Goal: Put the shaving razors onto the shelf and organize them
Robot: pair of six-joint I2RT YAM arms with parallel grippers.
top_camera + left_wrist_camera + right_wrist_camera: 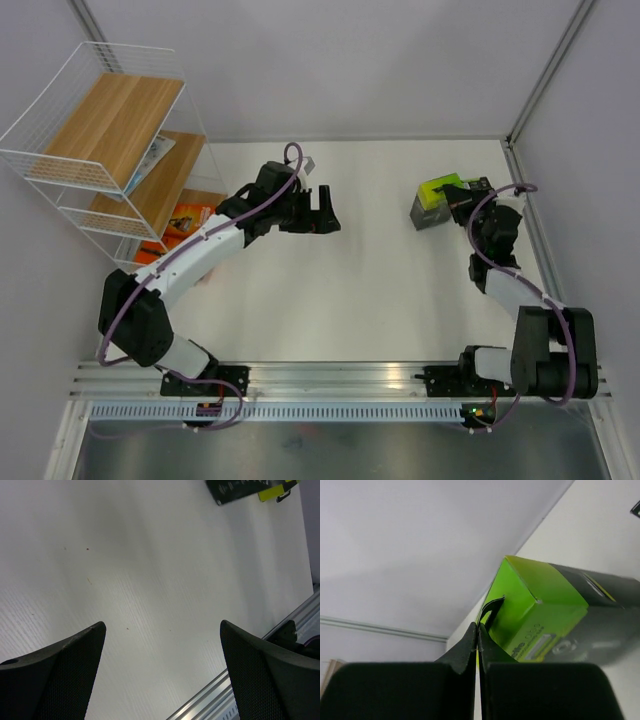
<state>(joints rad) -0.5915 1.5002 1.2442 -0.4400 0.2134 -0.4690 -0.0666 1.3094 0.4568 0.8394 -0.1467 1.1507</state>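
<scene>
The left arm and the right arm are both wearing white shells between chunky black joints. A purple cable is looping along each one. Black bases are sitting on a silver rail. The left fingers are showing black, finely dimpled pads.

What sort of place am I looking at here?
Probably a robotics lab test cell: two robot arms bolted to a metal rail, plain white walls around a white table, one small wire shelf.
</scene>
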